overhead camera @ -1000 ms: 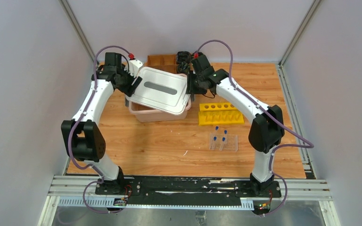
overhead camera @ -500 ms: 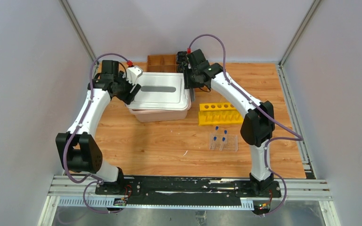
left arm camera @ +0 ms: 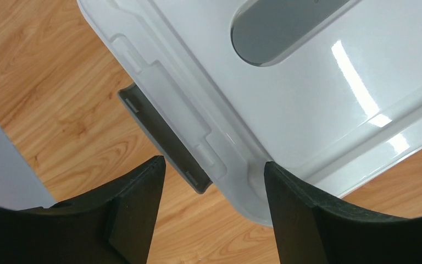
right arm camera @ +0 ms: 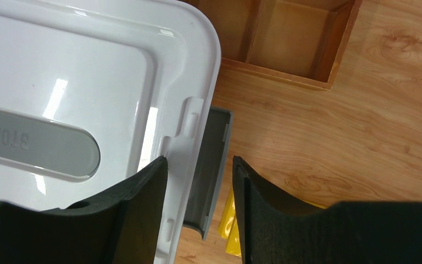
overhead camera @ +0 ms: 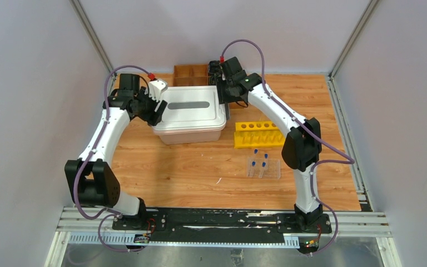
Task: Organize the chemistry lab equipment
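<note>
Small clear tubes with blue caps stand in a clear rack on the table's right. A white storage box carries its white lid, lying flat. My left gripper is open at the lid's left edge; in the left wrist view its jaws straddle the lid's rim and a grey latch. My right gripper is open at the lid's right edge; in the right wrist view it straddles the rim and grey latch. Beaker, funnel, white triangle and blue piece are hidden.
A yellow tube rack lies right of the box, its corner showing in the right wrist view. A wooden compartment tray stands behind the box, also in the right wrist view. Grey walls close in both sides.
The lid was tilted and held up between both grippers; it has come down flat onto the box. Both arms moved a little at the same height, and the jaws now stand apart.
</note>
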You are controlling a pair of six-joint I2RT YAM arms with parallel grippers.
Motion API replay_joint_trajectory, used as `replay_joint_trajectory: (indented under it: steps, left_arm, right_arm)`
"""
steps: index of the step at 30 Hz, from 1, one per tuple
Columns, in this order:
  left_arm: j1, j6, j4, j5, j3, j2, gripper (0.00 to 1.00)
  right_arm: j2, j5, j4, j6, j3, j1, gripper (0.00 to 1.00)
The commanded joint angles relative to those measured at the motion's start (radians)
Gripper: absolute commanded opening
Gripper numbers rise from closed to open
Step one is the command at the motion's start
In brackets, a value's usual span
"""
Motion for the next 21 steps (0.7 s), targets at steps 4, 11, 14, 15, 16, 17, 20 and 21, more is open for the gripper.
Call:
replay_joint_trajectory:
  steps: [4,11,14,15,16,17,20,21]
  left_arm:
    - [-0.005,-0.067,-0.039,0.043,-0.072,-0.025,0.71]
    - [-0.004,-0.073,-0.039,0.046,-0.111,-0.069,0.7]
    - [-0.004,-0.081,-0.039,0.007,-0.123,-0.063,0.68]
    - [-0.005,-0.081,-0.039,-0.007,-0.127,-0.062,0.67]
    - [-0.004,-0.076,-0.038,-0.019,-0.132,-0.061,0.67]
    - [-0.005,-0.076,-0.036,-0.031,-0.135,-0.063,0.66]
    - [-0.004,-0.077,-0.036,-0.039,-0.14,-0.073,0.66]
    - [-0.005,-0.08,-0.035,-0.039,-0.139,-0.079,0.65]
  right_arm:
    - [0.042,-0.005,-0.048,-0.014,0.026,0.004,0.51]
    - [0.031,-0.026,-0.046,-0.015,0.036,0.013,0.53]
    - [0.007,-0.036,-0.04,-0.008,0.023,0.016,0.54]
    - [-0.003,-0.039,-0.037,-0.006,0.017,0.016,0.54]
    - [-0.013,-0.044,-0.032,-0.003,0.009,0.017,0.55]
    - [-0.022,-0.049,-0.03,0.001,0.003,0.017,0.55]
    - [-0.051,-0.055,-0.02,0.014,-0.018,0.021,0.55]
    - [-0.06,-0.055,-0.017,0.018,-0.025,0.024,0.55]
